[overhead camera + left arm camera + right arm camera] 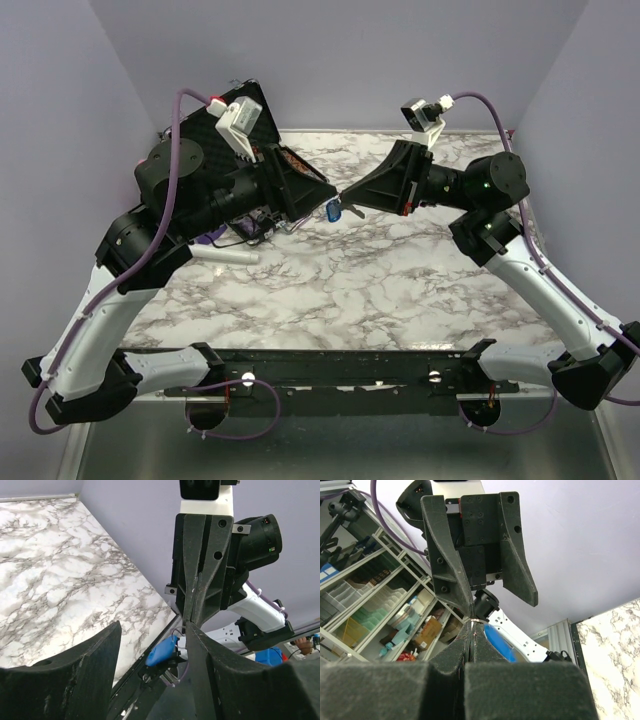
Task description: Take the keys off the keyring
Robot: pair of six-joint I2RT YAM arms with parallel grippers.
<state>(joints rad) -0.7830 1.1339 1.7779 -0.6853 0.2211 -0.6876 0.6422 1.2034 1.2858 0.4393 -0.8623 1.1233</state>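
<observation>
Closest to the lens, my right fingers (445,680) are pressed together along their dark, grainy pads. They pinch the thin metal of the keyring (333,211) at the very tips, with its blue tag (500,644) hanging just behind them. My left fingers (65,680) stand spread apart. One tip is drawn up against the right tips, though I cannot tell whether it touches the ring.

All of this hangs in the air over the marbled desk (350,290), nearer its far edge and about midway between its left and right edges. I can pick out a key; it is small and sticks out beside the blue tag, by my right fingertips.

I judge the whole bunch to be very light. The wire ring should be stiff, springy, smooth and slippery, liable to twist or slide out of a pinch. The tag is glossy, rounded plastic. It looks the broadest and safest place to hold while a key's flat bow is taken edge-on.
</observation>
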